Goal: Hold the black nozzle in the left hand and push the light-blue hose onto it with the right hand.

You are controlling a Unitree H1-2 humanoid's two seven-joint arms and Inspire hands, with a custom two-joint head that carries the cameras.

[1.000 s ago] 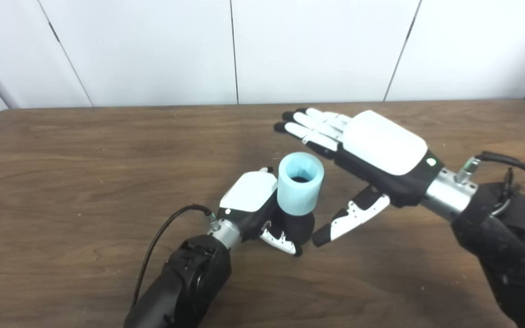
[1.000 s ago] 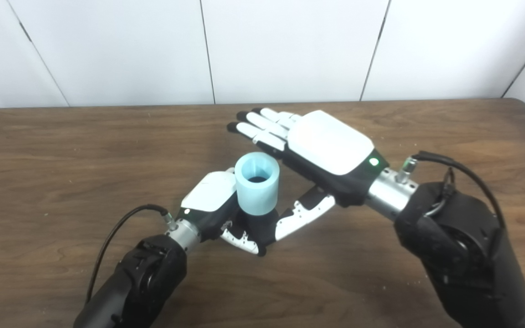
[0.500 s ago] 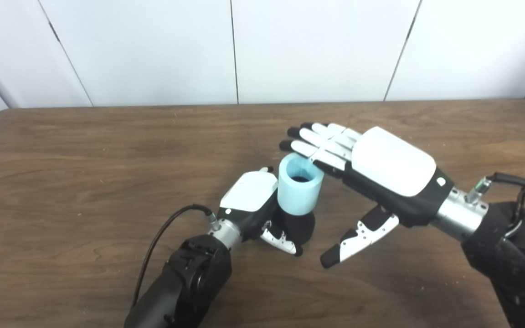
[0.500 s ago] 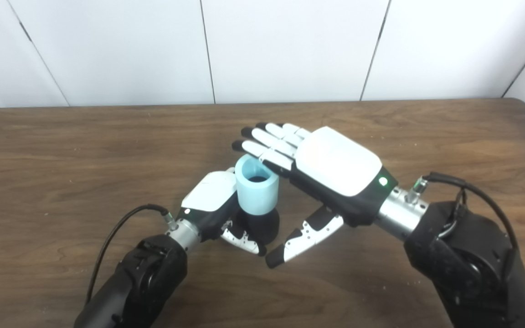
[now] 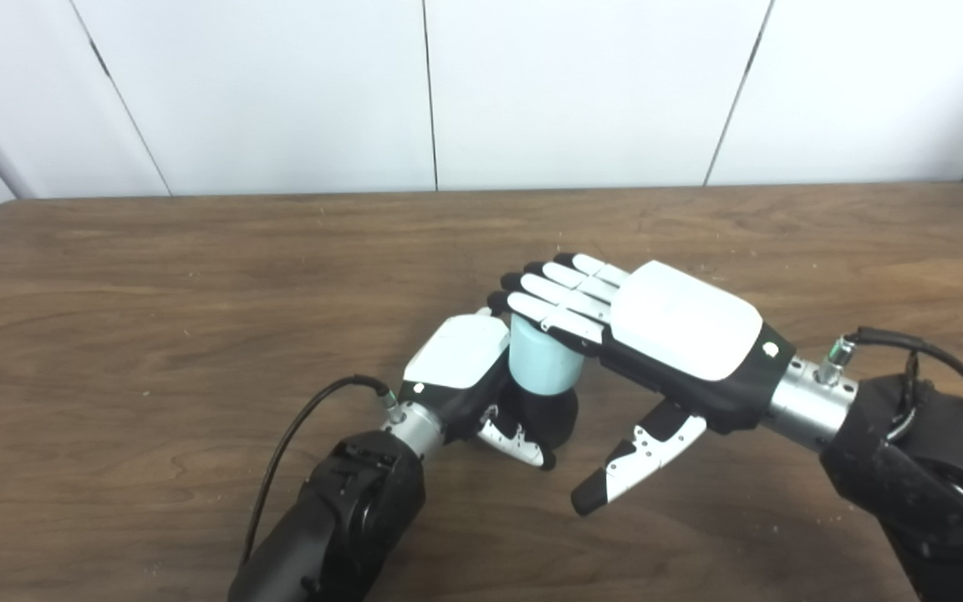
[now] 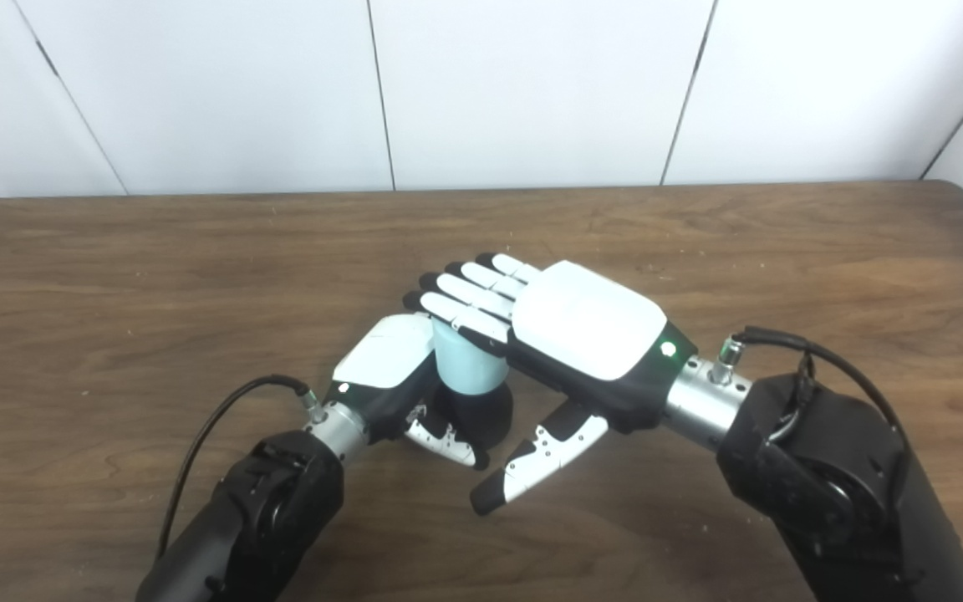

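Pressing flat across the top of the short light-blue cylindrical hose (image 5: 538,366), the right hand (image 5: 657,334) is holding nothing; its fingers (image 5: 552,303) are lying straight and together, thumb hanging apart, likely to drive the hose straight down. The left hand (image 5: 469,368) is curling closed around the black rounded nozzle (image 5: 550,413), bracing it upright on the brown wood-grain table (image 5: 155,276).

In the right eye view, the hose (image 6: 465,368) is sitting on the nozzle (image 6: 481,411), hiding the joint. White wall panels (image 6: 532,84) are standing behind the table.
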